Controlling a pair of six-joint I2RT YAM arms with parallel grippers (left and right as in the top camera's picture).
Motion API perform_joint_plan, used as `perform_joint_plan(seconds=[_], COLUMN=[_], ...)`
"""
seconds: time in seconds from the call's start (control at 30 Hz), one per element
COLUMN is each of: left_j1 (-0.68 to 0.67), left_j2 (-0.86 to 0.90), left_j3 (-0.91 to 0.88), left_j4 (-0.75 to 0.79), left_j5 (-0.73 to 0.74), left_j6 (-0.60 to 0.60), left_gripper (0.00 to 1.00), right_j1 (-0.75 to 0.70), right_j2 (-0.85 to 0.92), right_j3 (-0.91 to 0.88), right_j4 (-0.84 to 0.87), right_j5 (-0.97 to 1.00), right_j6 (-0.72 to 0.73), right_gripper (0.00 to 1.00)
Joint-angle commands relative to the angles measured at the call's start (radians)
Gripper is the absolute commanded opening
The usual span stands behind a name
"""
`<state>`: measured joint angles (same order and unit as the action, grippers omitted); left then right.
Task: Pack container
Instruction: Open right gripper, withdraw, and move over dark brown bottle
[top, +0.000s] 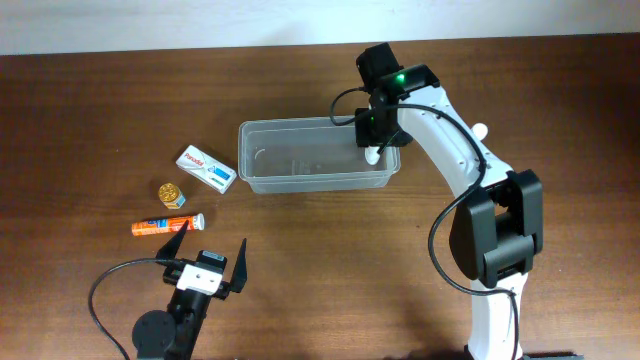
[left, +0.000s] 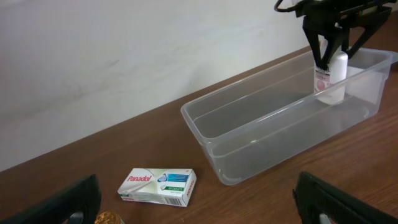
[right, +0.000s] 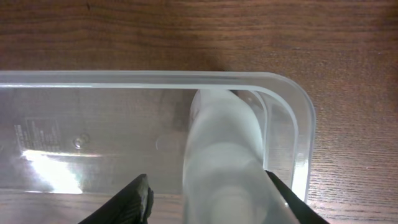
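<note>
The clear plastic container (top: 300, 185) lies at the table's middle back; it also shows in the left wrist view (left: 261, 155) and the right wrist view (right: 124, 78). A white bottle (top: 373, 155) stands upright inside its right end (left: 333, 81) (right: 221, 149). My right gripper (top: 378, 140) (left: 333, 53) (right: 209, 190) reaches down into the container with its fingers either side of the bottle; a gap shows at the left finger, so it is open. My left gripper (top: 211, 258) (left: 196, 211) is open and empty, raised over the table at the front left.
A white-and-blue Panadol carton (top: 207, 168) (left: 158, 185) lies left of the container. A small gold-lidded jar (top: 171, 193) (left: 109, 218) and an orange tube (top: 167, 225) lie in front of it, near my left gripper.
</note>
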<state>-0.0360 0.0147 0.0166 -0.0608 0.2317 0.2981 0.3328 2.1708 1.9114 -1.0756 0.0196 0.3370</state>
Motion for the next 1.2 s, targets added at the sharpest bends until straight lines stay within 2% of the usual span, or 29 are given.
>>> perform_joint_plan(seconds=[0.0, 0.2, 0.37, 0.57, 0.63, 0.97, 1.17], left_j1=[0.006, 0.006, 0.006, 0.006, 0.006, 0.006, 0.006], left_j2=[-0.008, -0.008, -0.008, -0.008, -0.008, -0.008, -0.008], left_j3=[-0.008, -0.008, -0.008, -0.008, -0.008, -0.008, -0.008], left_j4=[0.000, 0.000, 0.000, 0.000, 0.000, 0.000, 0.000], left_j5=[-0.003, -0.003, -0.003, -0.003, -0.003, -0.003, -0.003], left_j6=[-0.002, -0.002, -0.002, -0.002, -0.002, -0.002, -0.002], left_gripper=[1.00, 1.00, 1.00, 1.00, 1.00, 1.00, 1.00], right_j1=[0.006, 0.007, 0.008, -0.025, -0.088, -0.384, -0.450], right_j2=[-0.003, -0.028, -0.035, -0.035, -0.035, -0.027, -0.021], right_j3=[0.019, 0.104, 0.313, 0.517, 0.554, 0.493, 0.383], right_j4=[0.006, -0.057, -0.231, -0.413, -0.475, -0.518, -0.455], right_j5=[0.026, 0.011, -0.012, 0.009, 0.035, -0.028, -0.038], right_j6=[0.005, 0.004, -0.027, -0.071, -0.070, -0.040, -0.040], right_gripper=[0.52, 0.55, 0.61, 0.74, 0.79, 0.80, 0.80])
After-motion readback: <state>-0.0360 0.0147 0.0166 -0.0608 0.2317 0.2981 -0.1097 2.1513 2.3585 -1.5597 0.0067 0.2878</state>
